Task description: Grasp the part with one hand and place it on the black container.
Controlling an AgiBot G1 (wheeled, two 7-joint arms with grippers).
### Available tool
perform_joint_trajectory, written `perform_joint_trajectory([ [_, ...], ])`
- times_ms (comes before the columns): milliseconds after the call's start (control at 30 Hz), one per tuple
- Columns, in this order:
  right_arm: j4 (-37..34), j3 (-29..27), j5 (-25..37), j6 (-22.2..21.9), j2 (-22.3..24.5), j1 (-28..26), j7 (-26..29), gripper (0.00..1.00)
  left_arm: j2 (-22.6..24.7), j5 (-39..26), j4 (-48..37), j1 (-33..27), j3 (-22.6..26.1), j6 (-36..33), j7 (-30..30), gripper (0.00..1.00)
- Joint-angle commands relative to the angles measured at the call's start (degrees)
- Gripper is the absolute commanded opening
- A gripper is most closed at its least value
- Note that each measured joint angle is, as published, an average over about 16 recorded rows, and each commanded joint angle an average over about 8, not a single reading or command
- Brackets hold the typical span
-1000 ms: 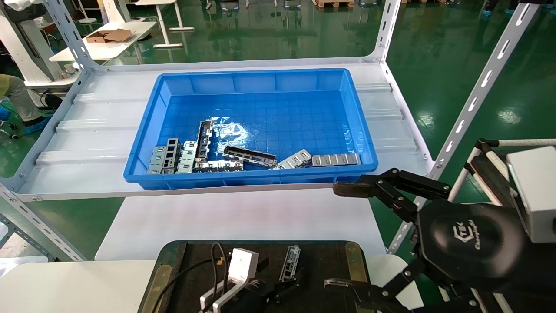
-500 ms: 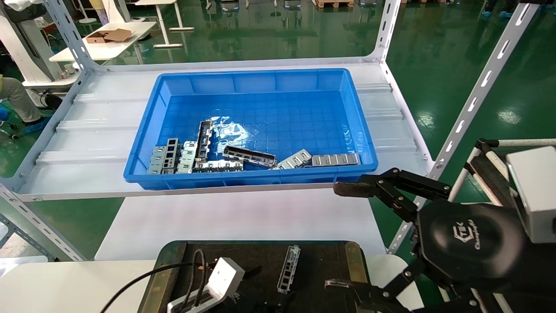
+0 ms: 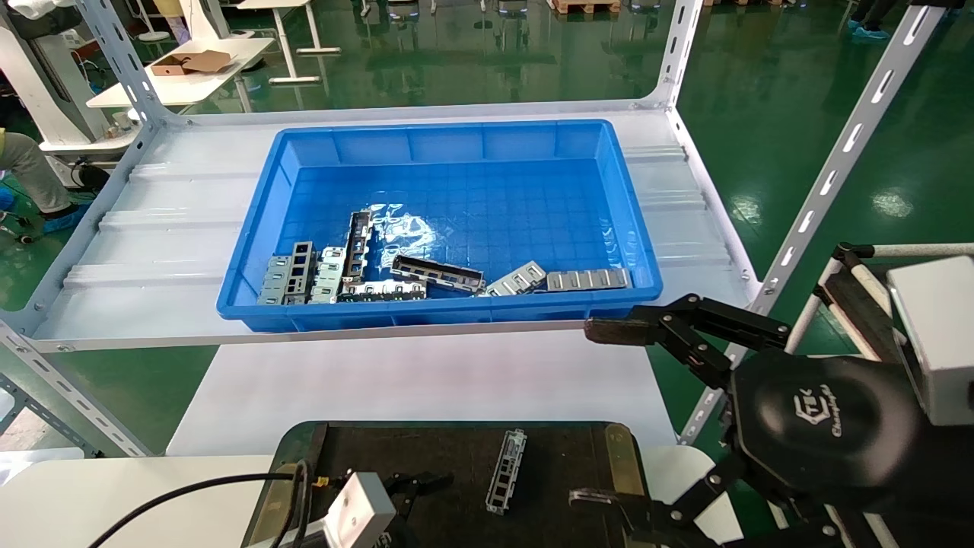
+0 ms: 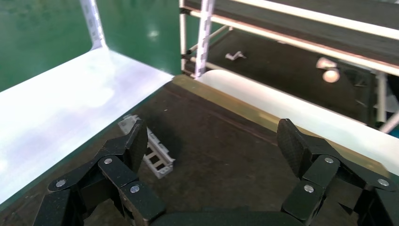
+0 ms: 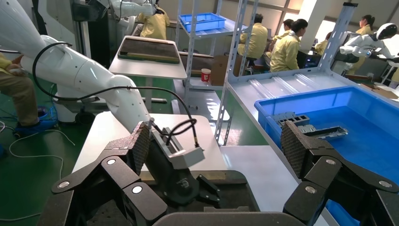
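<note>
My left gripper [image 4: 211, 150] sat mostly cut off at the head view's lower edge, over the near left of the black container [image 3: 563, 449]. Its wrist view showed the fingers spread wide, holding nothing. The part [image 3: 505, 471] lay flat on the container, just beside one fingertip [image 4: 136, 139], untouched. My right gripper [image 5: 214, 146] hung wide open, empty, off to the right.

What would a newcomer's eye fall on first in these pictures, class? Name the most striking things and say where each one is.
First, the big blue bin on the white shelf, with grey metal pieces heaped along its near side. Next, the right end effector, wide open, at the right of the head view. Below it, one part lies alone on the black container, the open left end effector beside it.
</note>
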State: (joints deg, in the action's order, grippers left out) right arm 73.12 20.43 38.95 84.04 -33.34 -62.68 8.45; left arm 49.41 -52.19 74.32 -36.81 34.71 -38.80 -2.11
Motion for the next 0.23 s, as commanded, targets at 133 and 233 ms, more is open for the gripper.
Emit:
perform_joint_trajectory([
  [133, 0.0, 0.0, 0.0, 0.0, 0.0, 0.0, 0.0, 1.0, -0.98, 2.68, -0.82, 1.27, -2.32, -4.35, -4.2, 1.0],
  [233, 0.0, 0.01, 0.0, 0.0, 0.0, 0.0, 0.0, 1.0, -1.18, 3.23, -0.99, 1.56, -2.78, -5.03, -4.89, 1.0],
])
